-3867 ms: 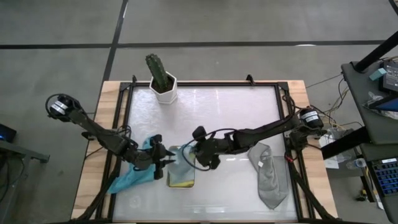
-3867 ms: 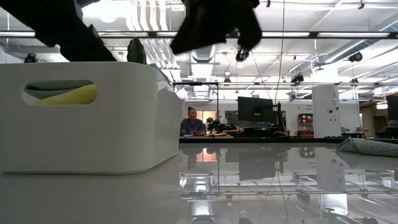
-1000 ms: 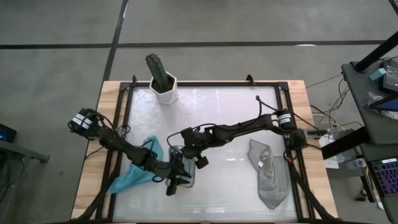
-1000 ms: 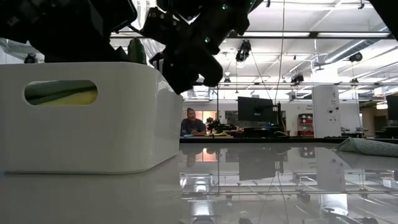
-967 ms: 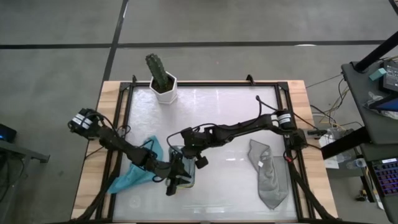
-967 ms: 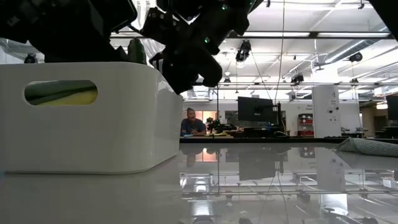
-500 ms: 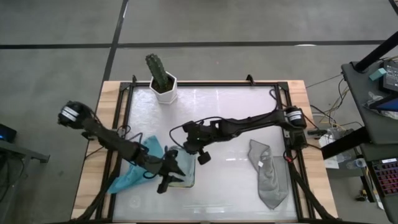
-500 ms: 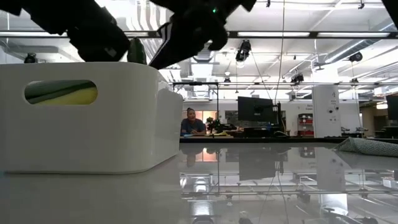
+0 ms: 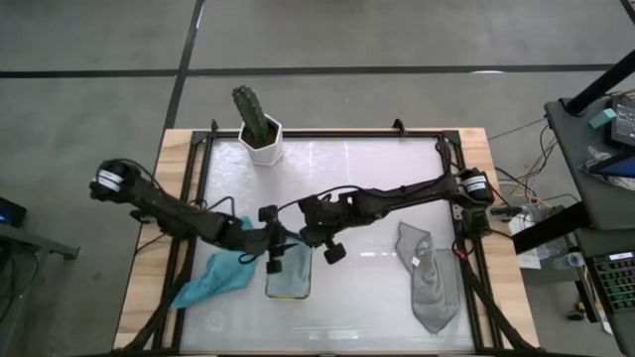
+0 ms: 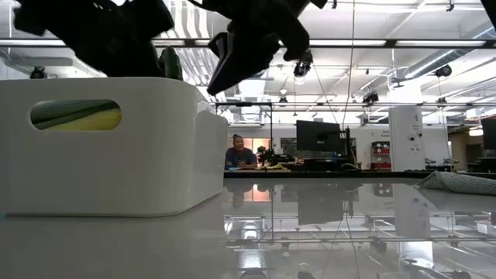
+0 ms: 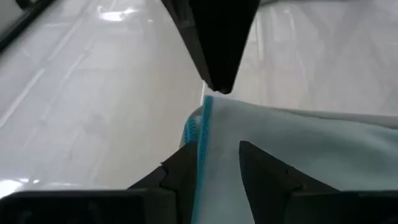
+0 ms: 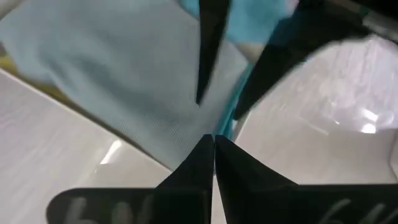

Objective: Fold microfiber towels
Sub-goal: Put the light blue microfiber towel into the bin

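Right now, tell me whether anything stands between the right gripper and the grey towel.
Nothing visible does. The right gripper, fingers shut, hangs by the white tray; the grey towel lies further right, with only bare table between them.

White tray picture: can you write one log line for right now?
white rectangular tray: holds folded light blue microfiber towel | left gripper, right gripper: above it | grey microfiber towel: unfolded
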Tool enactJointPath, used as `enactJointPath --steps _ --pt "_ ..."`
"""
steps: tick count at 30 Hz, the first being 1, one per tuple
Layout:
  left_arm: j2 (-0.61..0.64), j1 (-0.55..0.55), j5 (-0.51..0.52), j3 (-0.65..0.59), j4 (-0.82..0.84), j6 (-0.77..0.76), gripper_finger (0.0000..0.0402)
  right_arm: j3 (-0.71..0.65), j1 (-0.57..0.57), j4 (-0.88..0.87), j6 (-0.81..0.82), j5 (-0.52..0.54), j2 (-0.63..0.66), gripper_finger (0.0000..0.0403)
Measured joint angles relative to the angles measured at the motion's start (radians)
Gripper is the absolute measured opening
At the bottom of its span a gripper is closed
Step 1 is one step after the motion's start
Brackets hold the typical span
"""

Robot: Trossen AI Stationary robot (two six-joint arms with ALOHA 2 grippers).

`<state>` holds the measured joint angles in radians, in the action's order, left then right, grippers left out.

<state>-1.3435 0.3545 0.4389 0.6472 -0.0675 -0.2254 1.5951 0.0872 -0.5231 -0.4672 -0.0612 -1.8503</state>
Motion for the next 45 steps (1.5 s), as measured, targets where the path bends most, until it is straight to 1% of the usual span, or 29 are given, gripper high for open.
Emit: enactJointPath --steps 3,7,10,13,17,20,23,26,29,32,35,41,43,45 --pt "-0.051 -0.021 -0.041 0.003 -0.014 0.003 0.0104 -0.021 0.000 0.011 0.002 -0.001 -0.006 0.0008" --pt "-0.100 -0.029 -0.045 0.007 -0.026 -0.005 0.0104 -0.069 0.000 0.056 -0.001 -0.001 -0.017 0.0008" --pt "-0.109 -0.035 -0.044 0.007 -0.026 -0.053 0.0104 -0.097 0.000 0.093 0.001 0.007 -0.019 0.0008" --pt "-0.106 -0.041 -0.043 0.004 -0.019 -0.100 0.0104 -0.113 -0.004 0.132 0.003 0.008 -0.018 0.0008" --pt "-0.072 -0.040 -0.043 0.008 -0.012 -0.100 0.0104 -0.131 -0.005 0.148 -0.002 0.008 -0.018 0.0008" --pt "-0.023 -0.040 -0.045 0.012 0.017 -0.099 0.0104 -0.140 -0.005 0.162 -0.003 0.008 -0.018 0.0008" --pt "0.020 -0.035 -0.081 0.013 0.008 -0.068 0.0104 -0.142 -0.005 0.165 -0.006 0.009 -0.017 0.0008" --pt "0.024 -0.032 -0.101 0.010 -0.021 -0.048 0.0104 -0.138 -0.005 0.162 -0.007 0.010 -0.005 0.0008" --pt "0.001 -0.034 -0.093 0.007 -0.061 -0.048 0.0104 -0.137 0.001 0.161 -0.008 0.012 0.023 0.0008" --pt "-0.037 -0.034 -0.085 0.002 -0.097 -0.033 0.0104 -0.138 0.023 0.159 -0.005 0.008 0.047 0.0008" --pt "-0.081 -0.034 -0.082 0.003 -0.159 -0.002 0.0104 -0.138 0.061 0.154 0.006 -0.031 0.048 0.0008" --pt "-0.143 -0.035 -0.063 0.020 -0.205 0.026 0.0104 -0.140 0.154 0.181 0.121 -0.044 0.038 0.0008" --pt "-0.168 -0.035 -0.063 0.018 -0.226 0.028 0.0104 -0.138 0.181 0.234 0.170 -0.044 0.021 0.0008" --pt "-0.194 -0.039 -0.062 0.018 -0.235 0.031 0.0104 -0.133 0.203 0.251 0.209 -0.044 0.000 0.0008"
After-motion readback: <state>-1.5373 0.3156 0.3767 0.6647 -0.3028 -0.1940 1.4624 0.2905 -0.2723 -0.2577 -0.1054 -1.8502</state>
